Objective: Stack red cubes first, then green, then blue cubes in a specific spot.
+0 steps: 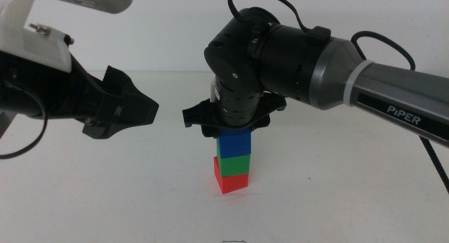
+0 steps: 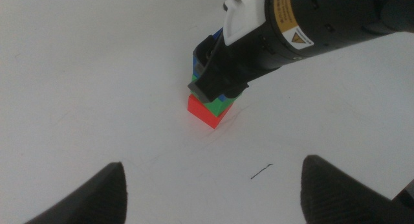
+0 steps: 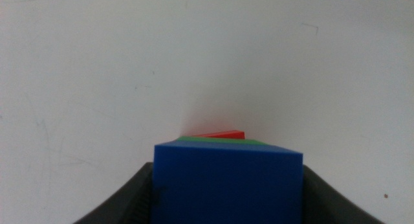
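I've got the right hand clamped on the blue cube, seated on green, red at the bottom on the bench. The edges look slightly skewed, so I'd open slowly and lift straight up. The left hand waits wide open beside the stack.

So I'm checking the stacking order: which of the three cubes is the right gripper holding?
The blue cube, top of the stack, sits between the right gripper's jaws. The green cube is the middle layer, and the red cube rests on the table.
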